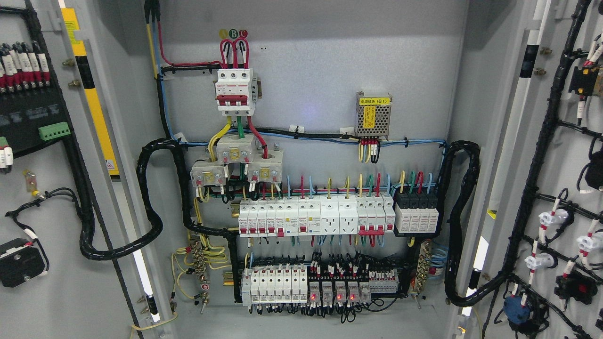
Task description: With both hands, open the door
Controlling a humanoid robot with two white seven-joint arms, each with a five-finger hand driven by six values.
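Fingers of mine are out of frame, their state unknowable; both doors, left door and right door, stand swung wide, baring cabinet breakers.

Grey metal back panel under soft, even light, a faint bluish glare spot at its centre.

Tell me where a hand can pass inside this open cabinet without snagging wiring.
Bare back panel lies between the red-toggled main breaker and the meshed power supply, and above both. Lower down it is crowded: breaker rows, relay row, black cable looms on both sides.
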